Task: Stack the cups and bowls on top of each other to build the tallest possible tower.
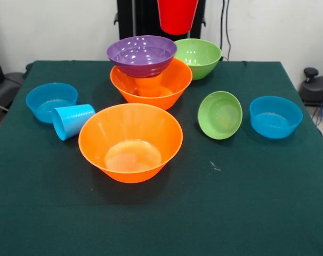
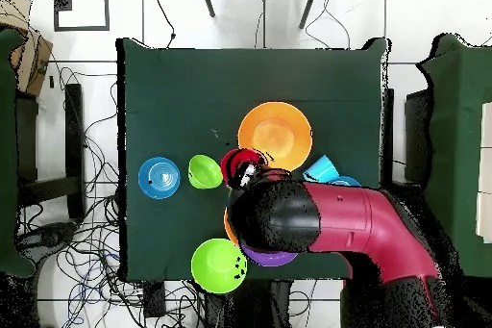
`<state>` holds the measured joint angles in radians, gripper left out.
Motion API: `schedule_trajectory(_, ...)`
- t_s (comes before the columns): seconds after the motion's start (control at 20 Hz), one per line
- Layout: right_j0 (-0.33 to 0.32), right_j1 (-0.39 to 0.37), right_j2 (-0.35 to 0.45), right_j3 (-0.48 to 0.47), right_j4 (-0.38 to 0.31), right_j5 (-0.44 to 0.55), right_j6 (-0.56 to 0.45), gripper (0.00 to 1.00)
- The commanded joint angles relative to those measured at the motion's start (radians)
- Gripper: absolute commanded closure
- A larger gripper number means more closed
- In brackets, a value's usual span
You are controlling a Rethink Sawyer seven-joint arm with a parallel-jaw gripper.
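Red cup (image 1: 177, 15) hangs in the air at the top of the front view, upright, rim cut off by the frame edge. It sits above and a little right of the purple bowl (image 1: 142, 55). The claw itself is hidden: front view shows only the cup, and overhead the arm (image 2: 327, 223) covers everything but a patch of red (image 2: 237, 164) at its tip. The cup is off the table, so something holds it, but how the fingers sit I cannot tell.

Tower so far: large orange bowl (image 1: 151, 84) at the back, orange cup (image 1: 149, 82) inverted inside it, purple bowl resting on that cup.

Large green bowl (image 1: 198, 56) stands just behind and right of the tower. Second large orange bowl (image 1: 130, 141) sits in front, apart from it. Light blue cup (image 1: 72, 120) lies on its side, touching the left blue bowl (image 1: 50, 101). Small green bowl (image 1: 220, 114) is tilted on its edge; second blue bowl (image 1: 275, 116) stands just right of it.

No brand, label or writing readable on any piece or on the green table (image 1: 247, 213).
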<state>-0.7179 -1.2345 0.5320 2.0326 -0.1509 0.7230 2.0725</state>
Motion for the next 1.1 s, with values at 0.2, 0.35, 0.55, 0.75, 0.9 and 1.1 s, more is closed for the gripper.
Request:
schedule_trajectory(0.2, -0.041, 0.058, 0.058, 0.115, -0.074, -0.039, -0.178, 1.00)
schedule_trajectory(0.35, -0.054, 0.075, 0.061, 0.125, -0.097, -0.052, -0.184, 1.00)
schedule_trajectory(0.55, -0.072, 0.091, 0.065, 0.131, -0.118, -0.064, -0.189, 1.00)
schedule_trajectory(0.75, -0.088, 0.104, 0.074, 0.124, -0.141, -0.068, -0.187, 1.00)
schedule_trajectory(0.9, -0.095, 0.110, 0.083, 0.125, -0.156, -0.075, -0.179, 1.00)
schedule_trajectory(1.1, -0.102, 0.115, 0.090, 0.124, -0.167, -0.076, -0.171, 1.00)
